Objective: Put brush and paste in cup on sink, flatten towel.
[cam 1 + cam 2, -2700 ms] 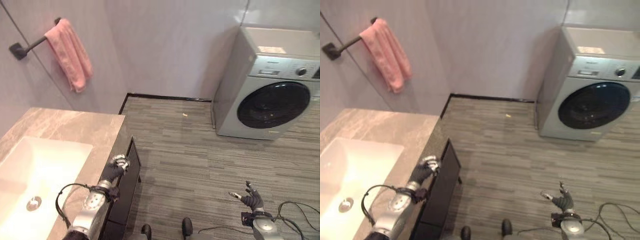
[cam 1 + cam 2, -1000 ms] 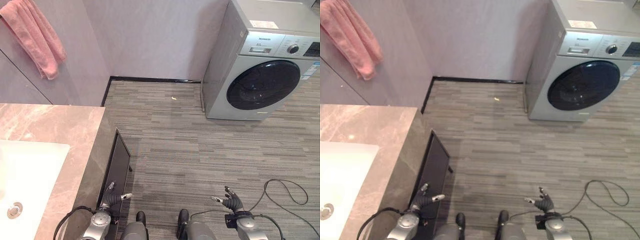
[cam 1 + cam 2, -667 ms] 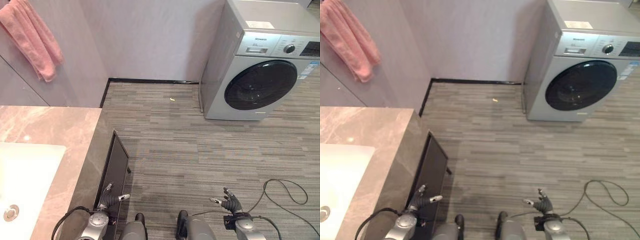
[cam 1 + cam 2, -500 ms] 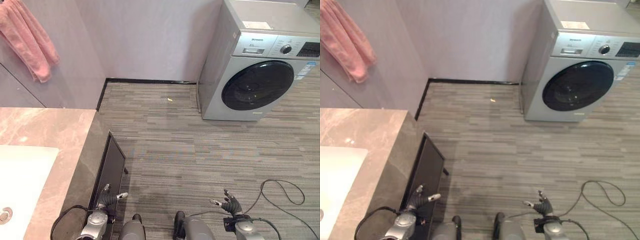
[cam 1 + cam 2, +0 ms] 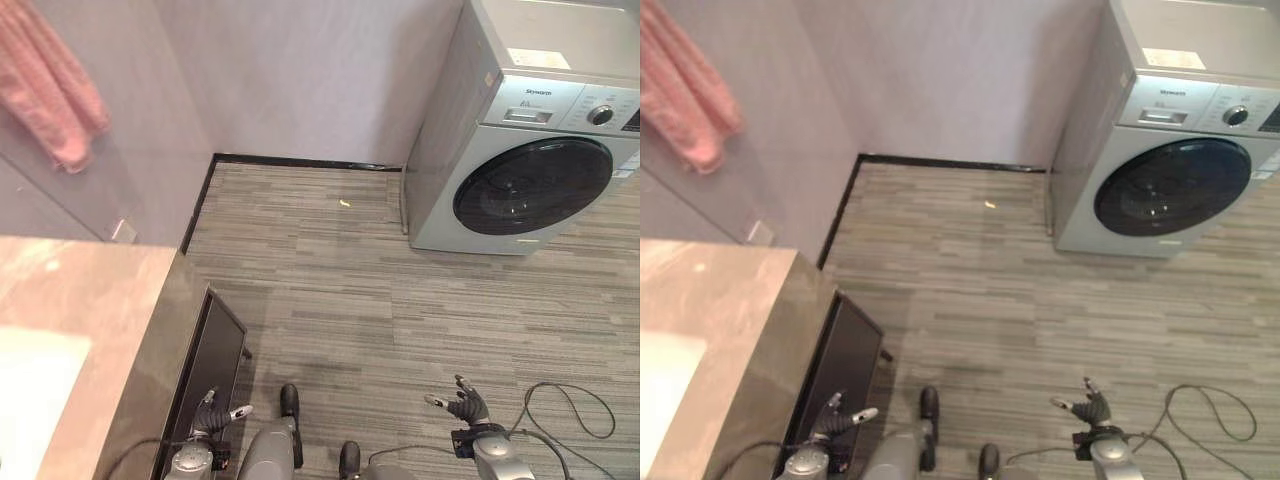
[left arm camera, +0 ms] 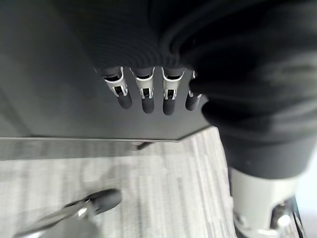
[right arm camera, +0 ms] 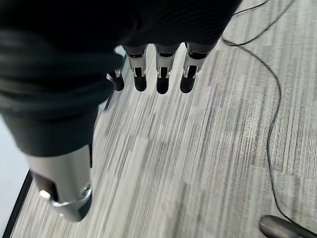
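We saw silver-grey arms ending in the left hand [image 5: 212, 415] and right hand [image 5: 466, 407], each with dark ribbed covers and silver, dark-tipped fingers [image 7: 163, 79].

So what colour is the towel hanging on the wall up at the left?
Pink: the hanging cloth towel shows best in the left eye view.

Walls: plain pale grey panels [image 5: 300, 70], black skirting at base | Floor: grey wood-grain planks [image 5: 400, 310] | Right: silver front-loading washing machine [image 5: 530, 150], dark round door | Left: beige marble countertop [image 5: 70, 330] over dark cabinet [image 5: 215, 360]
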Available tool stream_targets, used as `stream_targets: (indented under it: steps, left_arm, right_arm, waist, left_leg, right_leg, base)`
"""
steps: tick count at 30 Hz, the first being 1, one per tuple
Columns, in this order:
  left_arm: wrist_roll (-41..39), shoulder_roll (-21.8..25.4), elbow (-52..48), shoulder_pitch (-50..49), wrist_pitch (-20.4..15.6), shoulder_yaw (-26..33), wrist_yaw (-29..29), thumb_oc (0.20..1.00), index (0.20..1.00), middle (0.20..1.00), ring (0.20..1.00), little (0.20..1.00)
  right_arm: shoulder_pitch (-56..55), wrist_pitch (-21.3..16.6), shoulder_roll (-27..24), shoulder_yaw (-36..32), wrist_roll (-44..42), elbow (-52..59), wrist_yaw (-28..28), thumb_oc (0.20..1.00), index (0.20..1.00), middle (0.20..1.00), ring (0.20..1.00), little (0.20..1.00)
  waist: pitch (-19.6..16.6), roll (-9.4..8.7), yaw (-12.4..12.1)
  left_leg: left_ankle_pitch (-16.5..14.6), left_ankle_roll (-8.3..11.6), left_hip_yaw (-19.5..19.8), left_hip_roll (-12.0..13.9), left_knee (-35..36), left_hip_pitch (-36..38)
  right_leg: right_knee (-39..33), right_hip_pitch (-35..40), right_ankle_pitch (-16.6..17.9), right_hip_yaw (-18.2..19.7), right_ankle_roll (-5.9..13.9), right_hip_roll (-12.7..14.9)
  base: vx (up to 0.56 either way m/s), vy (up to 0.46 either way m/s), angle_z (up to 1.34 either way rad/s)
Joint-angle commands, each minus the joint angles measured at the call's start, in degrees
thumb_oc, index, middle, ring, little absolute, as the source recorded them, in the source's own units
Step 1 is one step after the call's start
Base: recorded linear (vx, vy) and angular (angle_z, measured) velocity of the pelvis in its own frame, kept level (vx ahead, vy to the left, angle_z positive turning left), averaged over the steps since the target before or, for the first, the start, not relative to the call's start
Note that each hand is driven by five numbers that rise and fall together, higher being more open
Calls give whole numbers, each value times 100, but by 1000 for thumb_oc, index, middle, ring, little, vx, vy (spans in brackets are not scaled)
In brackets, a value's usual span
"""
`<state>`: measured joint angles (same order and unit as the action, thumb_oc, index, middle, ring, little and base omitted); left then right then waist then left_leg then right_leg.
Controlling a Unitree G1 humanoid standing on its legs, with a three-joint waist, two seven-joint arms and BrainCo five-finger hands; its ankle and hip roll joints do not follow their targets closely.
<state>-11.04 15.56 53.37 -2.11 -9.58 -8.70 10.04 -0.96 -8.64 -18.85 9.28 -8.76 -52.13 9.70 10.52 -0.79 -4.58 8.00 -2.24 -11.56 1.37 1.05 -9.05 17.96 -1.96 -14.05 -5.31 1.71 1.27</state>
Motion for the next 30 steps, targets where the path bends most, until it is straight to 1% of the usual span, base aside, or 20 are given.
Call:
stream_targets:
  steps: [1,2,3,4,6,7,9,11,14,16,17,19,20,21,23,24,26,28,29,30]
  left_arm:
    - [14,621,-358,215,-178,275,35,1000,1000,1000,1000,1000]
    - [114,655,-359,229,-159,260,48,1000,1000,1000,1000,1000]
    - [185,670,-348,296,-138,203,24,1000,1000,1000,1000,1000]
    - [186,668,-347,298,-138,203,24,1000,1000,1000,1000,1000]
    - [87,634,-373,353,-145,258,22,1000,1000,1000,1000,1000]
    - [76,597,-367,334,-169,245,0,1000,1000,1000,1000,1000]
    - [57,611,-364,350,-189,250,26,1000,1000,1000,1000,1000]
    - [-119,596,-194,471,-208,355,61,1000,1000,1000,1000,1000]
    - [-170,584,-103,575,-226,389,94,1000,1000,1000,1000,1000]
    - [-81,561,-120,588,-223,315,100,1000,1000,1000,1000,1000]
    - [-60,519,-116,629,-225,217,98,1000,1000,1000,1000,1000]
    - [-3,525,-165,610,-198,137,56,1000,1000,1000,1000,1000]
    - [5,511,-171,601,-187,102,32,1000,1000,1000,1000,1000]
    - [31,525,-187,664,-150,5,2,1000,1000,1000,1000,1000]
    - [37,532,-179,715,-151,-48,-14,1000,1000,1000,1000,1000]
    - [48,527,-210,743,-133,-82,-23,1000,1000,1000,1000,1000]
    - [44,536,-230,741,-135,-91,-33,1000,1000,1000,1000,1000]
    - [67,539,-211,699,-146,-68,-54,1000,1000,1000,1000,1000]
    - [120,529,-153,647,-157,-24,-42,1000,1000,1000,1000,1000]
    - [177,515,-106,528,-157,21,-65,1000,1000,1000,1000,1000]
  right_arm:
    - [-64,-154,-48,1,-66,462,-37,1000,1000,1000,1000,1000]
    - [-76,-169,-69,-41,-88,501,-18,1000,1000,1000,1000,1000]
    - [-97,-195,-75,-75,-148,556,-47,1000,1000,1000,1000,1000]
    - [-96,-194,-78,-76,-148,557,-47,1000,1000,1000,1000,1000]
    - [-260,-207,-20,-152,-221,596,-108,1000,1000,1000,1000,1000]
    - [-287,-220,-37,-145,-219,578,-101,1000,1000,1000,1000,1000]
    - [-302,-240,-65,-125,-196,609,-97,1000,1000,1000,1000,1000]
    - [-312,-231,-81,-105,-233,728,-104,1000,1000,1000,1000,1000]
    - [-357,-201,-110,-90,-198,872,-119,1000,1000,1000,1000,1000]
    - [-415,-213,-146,-101,-207,856,-151,1000,1000,1000,1000,1000]
    - [-423,-218,-198,-103,-265,842,-149,1000,1000,1000,1000,1000]
    - [-514,-222,-279,-163,-295,925,-170,1000,1000,1000,1000,1000]
    - [-514,-235,-317,-175,-300,913,-176,1000,1000,1000,1000,1000]
    - [-509,-242,-443,-177,-240,972,-130,1000,1000,1000,1000,1000]
    - [-490,-253,-505,-198,-269,974,-115,1000,1000,1000,1000,1000]
    - [-456,-231,-592,-190,-250,974,-85,1000,1000,1000,1000,1000]
    - [-456,-202,-610,-186,-203,981,-69,1000,1000,1000,1000,1000]
    - [-440,-191,-614,-206,-141,964,-65,1000,1000,1000,1000,1000]
    - [-454,-202,-591,-224,-120,953,-60,1000,1000,1000,1000,1000]
    - [-443,-232,-584,-182,-1,849,-47,1000,1000,1000,1000,1000]
  waist:
    - [-76,-92,130]
    - [-27,-28,191]
    - [3,28,373]
    - [-7,37,367]
    - [52,82,504]
    - [78,82,625]
    - [97,86,696]
    - [99,-3,803]
    - [68,-30,882]
    - [-12,-64,910]
    - [-83,-72,943]
    - [-175,-74,1002]
    - [-171,-83,1002]
    - [-61,-197,946]
    - [28,-242,890]
    - [60,-267,801]
    - [60,-285,726]
    - [17,-253,634]
    - [2,-187,590]
    - [-30,-106,425]
  left_leg:
    - [-717,-276,-29,-418,-949,-306]
    - [-832,-337,10,-436,-920,-147]
    - [-890,-345,212,-464,-844,79]
    - [-887,-344,208,-453,-844,64]
    - [-1059,-299,295,-515,-546,665]
    - [-1136,-264,454,-576,-485,876]
    - [-1178,-249,582,-626,-454,1015]
    - [-1351,-146,769,-700,-263,1363]
    - [-1466,-51,963,-670,-215,1575]
    - [-1537,13,1166,-662,-347,1659]
    - [-1647,76,1363,-597,-692,1648]
    - [-1382,315,1375,-462,-1650,1401]
    - [-1007,470,1301,-348,-2366,1148]
    - [-344,616,1094,-108,-3556,540]
    - [-379,592,975,-76,-4094,163]
    - [-545,539,523,80,-4127,-194]
    - [-600,530,455,-20,-4000,-464]
    - [-632,471,151,-77,-3029,-684]
    - [-595,436,-71,81,-2157,-794]
    - [-146,502,-92,148,-867,-843]
  right_leg:
    - [2165,14,2620,-153,688,974]
    - [2379,-195,2516,-127,695,862]
    - [2471,-661,2126,182,646,241]
    - [2466,-676,2136,185,642,231]
    - [1464,-1251,1674,-575,496,628]
    - [1022,-1386,1569,-524,488,526]
    - [764,-1560,1638,-359,505,369]
    - [-691,-1757,1975,-246,633,362]
    - [-1074,-1857,2181,-126,759,446]
    - [-981,-1748,2162,194,731,319]
    - [-663,-1675,2070,450,609,126]
    - [-627,-1383,1820,331,416,10]
    - [-622,-1205,1724,201,306,-6]
    - [-745,-811,1583,75,87,-2]
    - [-805,-664,1516,21,-4,-7]
    - [-953,-383,1370,-129,-73,5]
    - [-1036,-280,1355,-137,-54,32]
    - [-1204,-83,1298,-175,26,17]
    - [-1294,69,1198,-201,103,-26]
    - [-1429,426,1045,-118,186,-106]
  base:
    - [446,426,-15]
    - [374,200,15]
    - [274,93,14]
    - [431,137,37]
    - [499,128,56]
    - [309,4,10]
    - [319,-38,-10]
    - [446,-104,21]
    - [370,-101,43]
    - [436,-182,60]
    - [505,-291,77]
    - [474,-309,118]
    - [479,-415,115]
    - [381,-408,78]
    - [254,-273,46]
    - [209,-147,25]
    - [257,-112,31]
    - [356,-25,30]
    - [587,90,4]
    - [641,132,3]
